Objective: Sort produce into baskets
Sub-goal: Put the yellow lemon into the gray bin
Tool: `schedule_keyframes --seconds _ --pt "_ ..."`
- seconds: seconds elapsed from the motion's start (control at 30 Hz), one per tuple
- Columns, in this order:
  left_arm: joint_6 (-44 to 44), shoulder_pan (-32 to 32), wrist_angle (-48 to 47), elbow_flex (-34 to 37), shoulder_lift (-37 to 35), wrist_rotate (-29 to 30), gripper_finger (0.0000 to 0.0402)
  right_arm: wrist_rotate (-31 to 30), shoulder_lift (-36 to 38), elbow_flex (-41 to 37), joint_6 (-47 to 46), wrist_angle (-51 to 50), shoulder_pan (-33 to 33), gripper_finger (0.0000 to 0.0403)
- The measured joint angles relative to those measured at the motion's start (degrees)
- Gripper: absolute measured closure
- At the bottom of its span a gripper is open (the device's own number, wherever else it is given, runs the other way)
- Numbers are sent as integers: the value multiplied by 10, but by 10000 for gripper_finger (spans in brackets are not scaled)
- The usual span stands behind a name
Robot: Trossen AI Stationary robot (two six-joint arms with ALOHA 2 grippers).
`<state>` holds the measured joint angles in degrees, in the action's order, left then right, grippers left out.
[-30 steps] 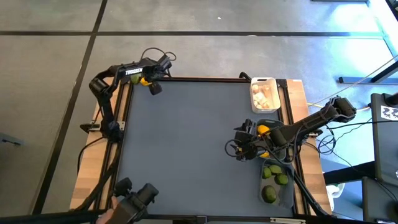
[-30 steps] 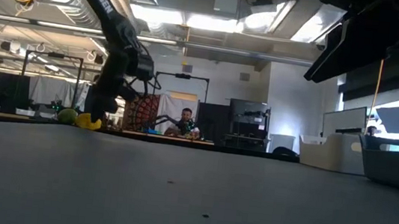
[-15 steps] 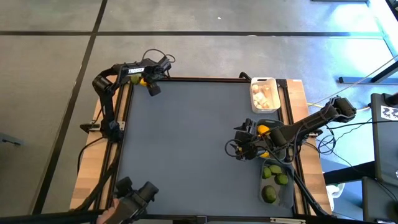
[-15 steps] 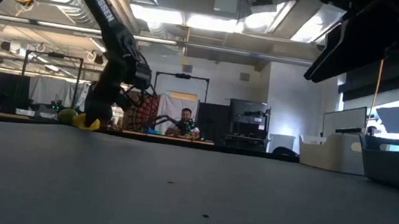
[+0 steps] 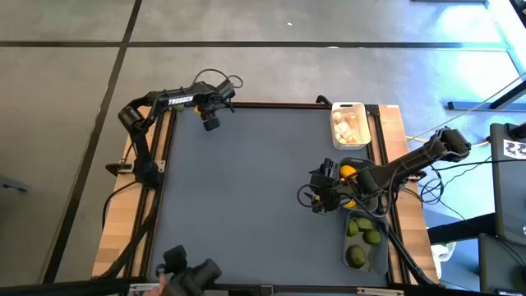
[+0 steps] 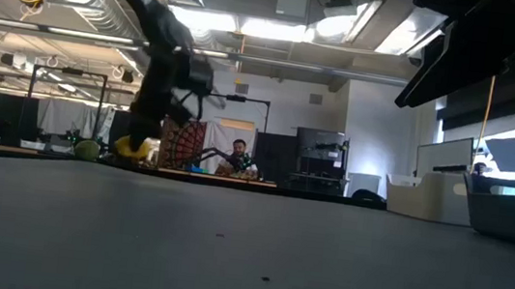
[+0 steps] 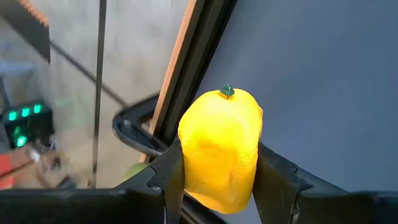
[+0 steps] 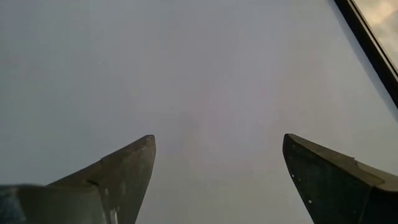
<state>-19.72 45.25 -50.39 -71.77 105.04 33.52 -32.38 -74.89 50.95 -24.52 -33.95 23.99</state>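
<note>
1. The left gripper (image 7: 219, 180) is clenched on a lemon (image 7: 221, 149), one finger on each side of the fruit, its stem end pointing away from the wrist.
2. In the high view the left gripper (image 5: 212, 115) sits over the table's (image 5: 246, 197) far left edge, the lemon partly hidden beneath it. In the low view the lemon (image 6: 130, 147) looks to hang just above the tabletop, though I cannot tell for sure.
3. The baskets line the right edge: the white one (image 5: 348, 126) with pale bulbs at the far corner, a dark one (image 5: 352, 164) holding a yellow fruit below it, and a grey one (image 5: 362, 242) with limes nearest the camera side.
4. The relation that counts: the dark basket lies across the whole width of the table from the held lemon, well apart, and a little nearer the front than the left gripper.
5. The right gripper (image 8: 214, 180) is released and holds nothing; it hovers over bare table just beside the dark basket (image 5: 322, 193), far nearer to it than the left.
6. As I judge it, the left arm must carry the lemon rightward, and the right arm stands close to that route, so crowding near the basket is the risk.
</note>
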Motion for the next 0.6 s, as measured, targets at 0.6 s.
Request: schedule_keyframes --seconds 0.6 --pt "154 -237 42 0 -214 -190 246 -17 0 0 -20 43 0 52"
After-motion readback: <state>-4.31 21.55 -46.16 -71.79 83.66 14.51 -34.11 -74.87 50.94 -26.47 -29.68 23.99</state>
